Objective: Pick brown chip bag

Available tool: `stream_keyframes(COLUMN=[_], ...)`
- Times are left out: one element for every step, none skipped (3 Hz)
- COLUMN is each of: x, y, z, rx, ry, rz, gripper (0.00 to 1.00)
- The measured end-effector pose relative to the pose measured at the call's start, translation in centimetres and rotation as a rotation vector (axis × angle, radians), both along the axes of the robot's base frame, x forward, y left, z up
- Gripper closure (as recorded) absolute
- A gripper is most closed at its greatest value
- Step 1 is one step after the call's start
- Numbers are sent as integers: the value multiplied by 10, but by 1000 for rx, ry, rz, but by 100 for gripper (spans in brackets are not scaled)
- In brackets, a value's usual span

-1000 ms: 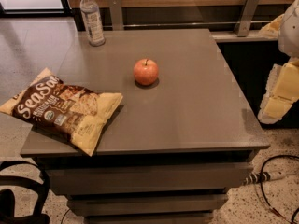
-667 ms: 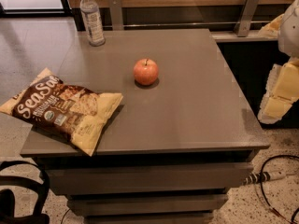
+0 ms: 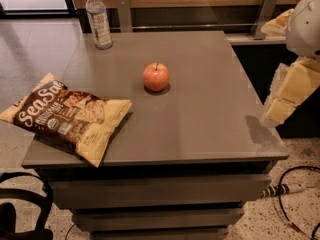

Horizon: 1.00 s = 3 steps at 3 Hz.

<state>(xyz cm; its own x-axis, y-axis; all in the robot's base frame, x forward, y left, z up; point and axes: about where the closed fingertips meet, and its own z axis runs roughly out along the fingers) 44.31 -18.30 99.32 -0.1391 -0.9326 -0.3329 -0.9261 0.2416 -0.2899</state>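
Where the tabletop (image 3: 200, 114) reaches its front-left corner, the brown chip bag (image 3: 67, 118) lies flat, its corners overhanging the edges. It is dark brown and pale yellow, with white "SeaSalt" lettering and pictured chips. We count one bag, one apple (image 3: 156, 76) and one water bottle (image 3: 98, 19). The gripper (image 3: 287, 91) hangs beyond the right edge, partly cut off; whether it is open or closed we cannot tell.

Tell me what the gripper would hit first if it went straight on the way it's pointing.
Probably the table near its front right corner. The gripper hangs at the right of the view, angled down and left toward that corner, though depth is unclear. The brown chip bag lies far left.
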Motion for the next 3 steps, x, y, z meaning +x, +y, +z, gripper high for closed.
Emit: stream_keyframes(x=[-1, -4, -2], y=[51, 109, 163], z=[-3, -7, -15], rx=[147, 265, 296], ry=[-23, -48, -68], rz=[85, 129, 133], gripper=[0, 0, 0])
